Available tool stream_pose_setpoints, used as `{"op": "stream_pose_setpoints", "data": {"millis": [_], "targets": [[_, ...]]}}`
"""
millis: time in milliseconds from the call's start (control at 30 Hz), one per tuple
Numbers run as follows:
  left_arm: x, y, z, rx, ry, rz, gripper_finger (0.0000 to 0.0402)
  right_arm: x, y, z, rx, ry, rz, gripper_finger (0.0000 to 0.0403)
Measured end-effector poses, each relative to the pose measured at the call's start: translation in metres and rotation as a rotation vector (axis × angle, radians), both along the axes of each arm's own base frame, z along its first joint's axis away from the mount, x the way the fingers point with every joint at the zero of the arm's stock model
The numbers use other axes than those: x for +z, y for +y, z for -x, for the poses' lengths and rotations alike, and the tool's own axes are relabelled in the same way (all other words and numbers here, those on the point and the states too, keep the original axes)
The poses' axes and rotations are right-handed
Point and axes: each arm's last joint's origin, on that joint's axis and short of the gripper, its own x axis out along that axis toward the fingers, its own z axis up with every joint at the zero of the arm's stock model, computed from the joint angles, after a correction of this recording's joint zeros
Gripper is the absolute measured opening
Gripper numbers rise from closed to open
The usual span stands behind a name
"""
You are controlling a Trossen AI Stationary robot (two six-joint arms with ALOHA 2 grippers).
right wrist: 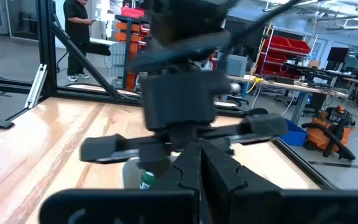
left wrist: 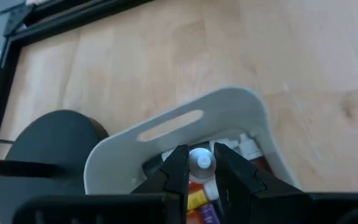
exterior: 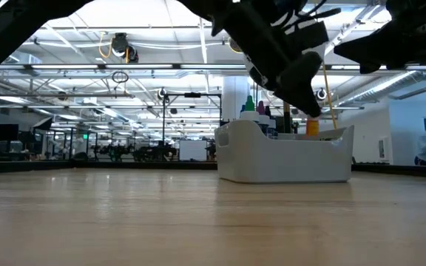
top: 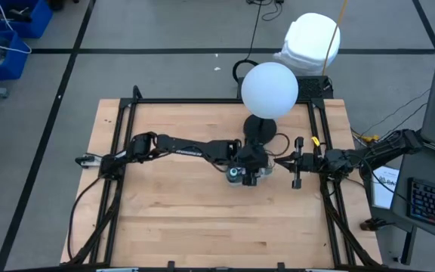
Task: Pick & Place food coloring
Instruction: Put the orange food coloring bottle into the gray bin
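The room is a large industrial hall with a grey floor (top: 165, 30) marked by dark lines, overhead trusses and strip lights, and red shelving in the distance. A person (right wrist: 78, 37) in dark clothing stands beyond the table in the right wrist view.

The table (top: 172, 219) is pale, smooth wood planking with a black metal frame (top: 202, 101) around its edge. A round black base (top: 261, 127) carrying a white globe (top: 269, 89) stands at the far side.

The tray (exterior: 283, 159) is pale grey plastic with rounded corners and a slot handle, sitting near the table centre.

The left tool (left wrist: 201, 163) hangs over the tray, its fingers narrowly spread and pinching the white cap of a food coloring bottle (left wrist: 202, 160). More food coloring bottles (left wrist: 199, 200), red, yellow and purple, lie inside the tray.

The right tool (top: 280, 160) waits just beside the tray, fingers pressed together, holding nothing.
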Motion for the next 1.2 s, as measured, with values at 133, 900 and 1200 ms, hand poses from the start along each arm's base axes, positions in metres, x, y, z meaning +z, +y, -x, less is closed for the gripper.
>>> {"op": "stream_pose_setpoints", "data": {"millis": [133, 900, 1200], "targets": [[0.001, -0.012, 0.0, 0.04, -0.02, -0.002, 0.0062, 0.0, 0.0, 0.0, 0.0, 0.0, 0.0, 0.0], [0.004, 0.019, -0.003, 0.107, -0.062, -0.002, 0.0062, 0.0, 0.0, 0.0, 0.001, -0.001, -0.009, 0.0], [-0.009, 0.032, -0.006, -0.004, -0.023, -0.006, 0.0062, 0.0, 0.0, 0.0, 0.002, 0.0, -0.006, 0.0]]}}
